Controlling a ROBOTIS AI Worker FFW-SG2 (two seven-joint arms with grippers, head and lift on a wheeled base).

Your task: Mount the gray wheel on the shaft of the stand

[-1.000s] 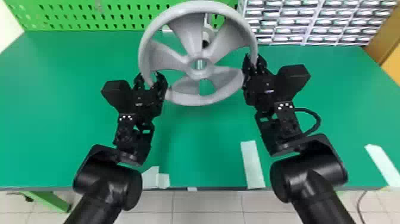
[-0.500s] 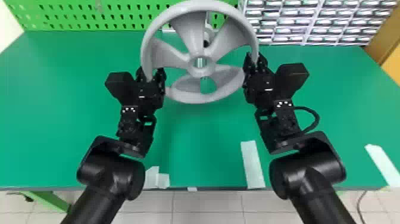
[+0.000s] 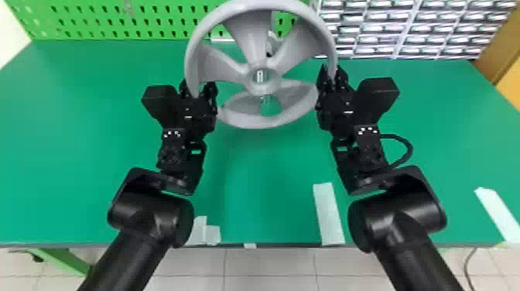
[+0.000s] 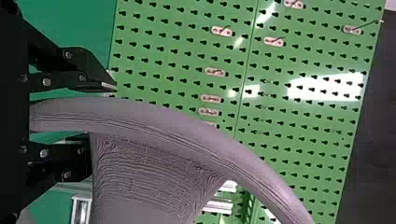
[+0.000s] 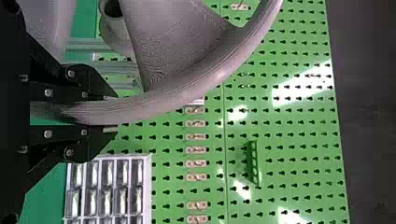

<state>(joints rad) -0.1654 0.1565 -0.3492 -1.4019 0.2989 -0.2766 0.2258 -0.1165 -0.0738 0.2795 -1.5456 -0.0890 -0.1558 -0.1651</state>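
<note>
The left gripper point(image 3: 197, 85) is edging toward the far edge of the tabletop point(image 3: 69, 154), fingers closed on the gray wheel point(image 3: 251, 46), which the right gripper point(image 3: 331, 71) is also clamping above the tabletop, the two sharing its weight.

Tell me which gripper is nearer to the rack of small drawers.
Right. The right gripper is in front of the drawer rack, toward its left end; the left gripper is farther left, across the gray wheel.
</note>
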